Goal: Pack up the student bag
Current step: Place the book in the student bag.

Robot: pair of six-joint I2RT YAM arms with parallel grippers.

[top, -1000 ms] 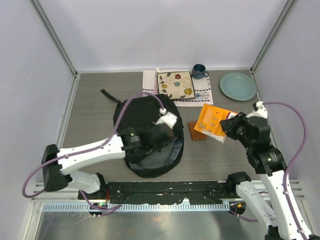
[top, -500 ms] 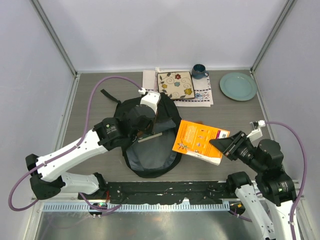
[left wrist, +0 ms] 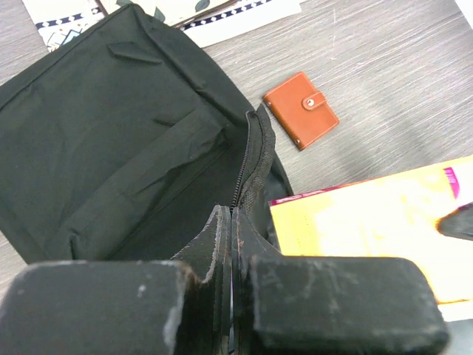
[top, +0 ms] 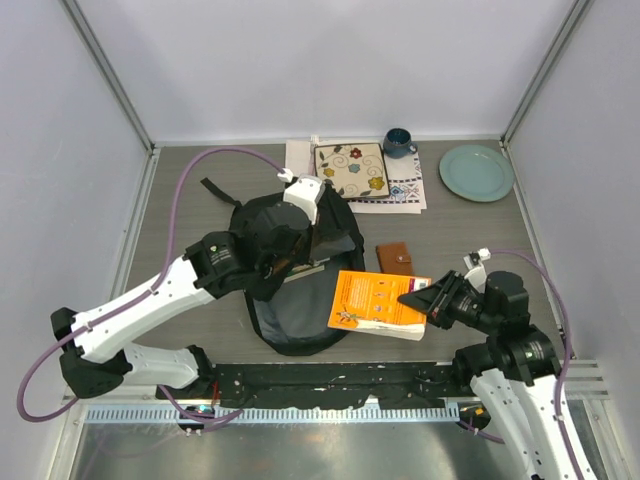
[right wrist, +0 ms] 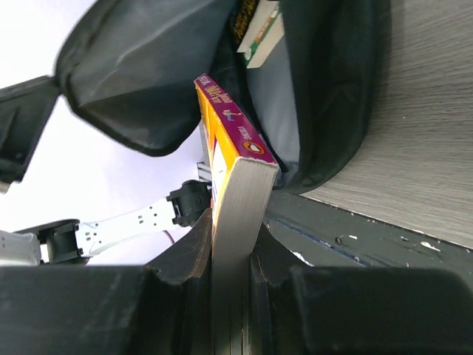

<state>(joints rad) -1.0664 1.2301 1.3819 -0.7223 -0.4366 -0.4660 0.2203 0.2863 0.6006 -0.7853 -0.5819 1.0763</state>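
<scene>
The student bag (top: 270, 225) is a large black backpack lying mid-table, its mouth open toward the near edge and showing grey lining (top: 300, 305). My left gripper (top: 283, 262) is shut on the bag's zipper edge (left wrist: 250, 159) and holds the flap up. My right gripper (top: 418, 300) is shut on an orange book (top: 375, 300), holding it flat with its far end at the bag's opening. In the right wrist view the book (right wrist: 233, 159) points into the open bag (right wrist: 148, 81), where another book (right wrist: 255, 33) lies inside.
A brown wallet (top: 397, 259) lies right of the bag, also in the left wrist view (left wrist: 301, 109). At the back are a floral pad (top: 351, 170) on a white cloth, a dark blue mug (top: 398, 142) and a pale green plate (top: 476, 172).
My right gripper has carried the orange book left and lower, from beside the wallet to the bag's mouth. My left gripper moved up and back, lifting the bag's flap.
</scene>
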